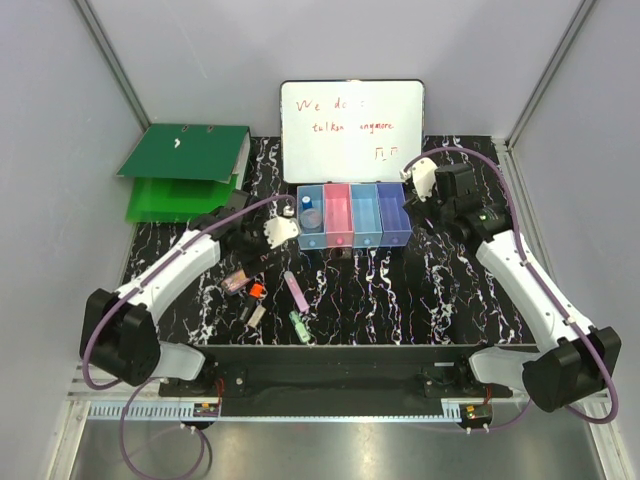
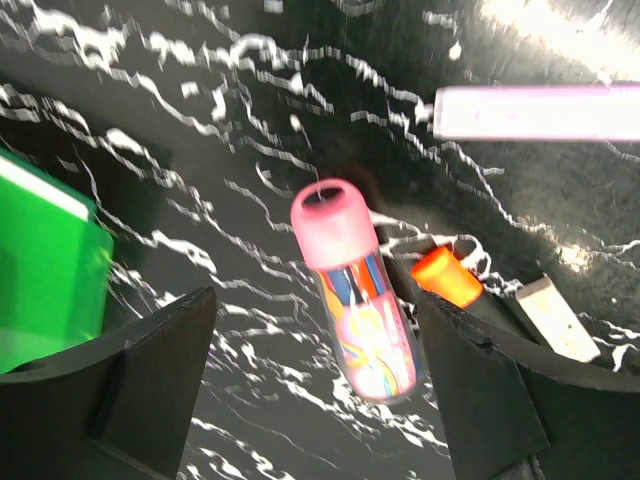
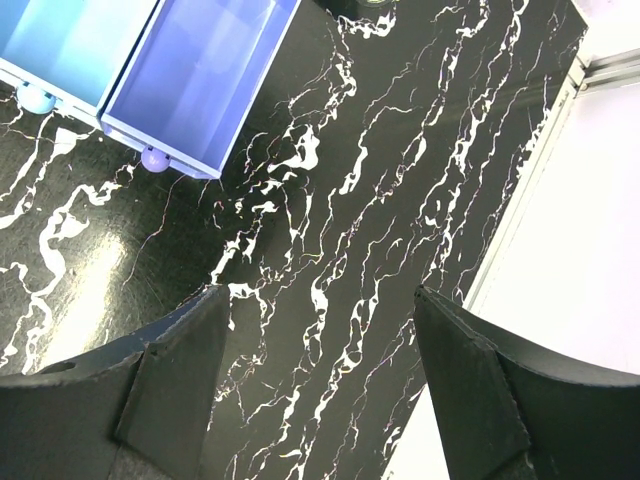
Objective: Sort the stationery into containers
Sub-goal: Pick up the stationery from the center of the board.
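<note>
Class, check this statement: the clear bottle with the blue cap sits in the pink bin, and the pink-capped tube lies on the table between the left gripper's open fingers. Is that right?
No. The top external view shows the clear bottle with blue cap in the leftmost light blue bin, not the pink one. The rest stands.
</note>
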Controlling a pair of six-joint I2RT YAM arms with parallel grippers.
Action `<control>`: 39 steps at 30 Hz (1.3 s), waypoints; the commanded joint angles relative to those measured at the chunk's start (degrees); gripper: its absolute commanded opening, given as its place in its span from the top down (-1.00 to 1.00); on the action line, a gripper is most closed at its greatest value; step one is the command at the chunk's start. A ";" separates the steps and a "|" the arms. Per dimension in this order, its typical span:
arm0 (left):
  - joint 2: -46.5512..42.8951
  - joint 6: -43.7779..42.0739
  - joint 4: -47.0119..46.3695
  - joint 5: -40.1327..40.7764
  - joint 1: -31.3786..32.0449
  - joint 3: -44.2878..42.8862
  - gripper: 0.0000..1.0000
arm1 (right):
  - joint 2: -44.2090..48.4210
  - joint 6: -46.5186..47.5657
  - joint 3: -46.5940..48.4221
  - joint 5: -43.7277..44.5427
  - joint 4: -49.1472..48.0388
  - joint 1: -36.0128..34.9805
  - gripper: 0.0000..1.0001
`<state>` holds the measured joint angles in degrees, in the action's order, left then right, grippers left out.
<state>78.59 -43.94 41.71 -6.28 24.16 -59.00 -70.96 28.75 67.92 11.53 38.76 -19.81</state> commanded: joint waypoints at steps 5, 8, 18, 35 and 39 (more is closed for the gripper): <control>-3.00 4.22 -0.32 2.33 -3.68 5.82 -0.70 | 2.93 0.78 1.60 1.04 -1.59 0.21 -0.63; -3.00 4.13 -0.58 1.71 -5.44 7.75 -0.69 | 3.11 0.78 1.25 0.95 -1.67 0.30 -0.63; -1.69 3.60 -3.39 1.01 -9.57 12.24 -0.68 | 3.28 0.60 1.51 0.86 -1.67 0.13 -0.63; 4.90 2.81 -7.87 -0.39 -11.15 16.64 -0.47 | 1.79 -0.10 4.94 0.69 -1.23 0.21 -0.63; 5.88 3.25 -9.10 -1.01 -11.42 17.08 -0.26 | 1.52 -0.54 5.64 0.42 -0.97 0.21 -0.63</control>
<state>82.63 -40.51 36.18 -6.39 13.30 -43.13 -69.28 28.82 70.76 11.49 38.81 -19.81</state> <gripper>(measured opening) 0.682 0.812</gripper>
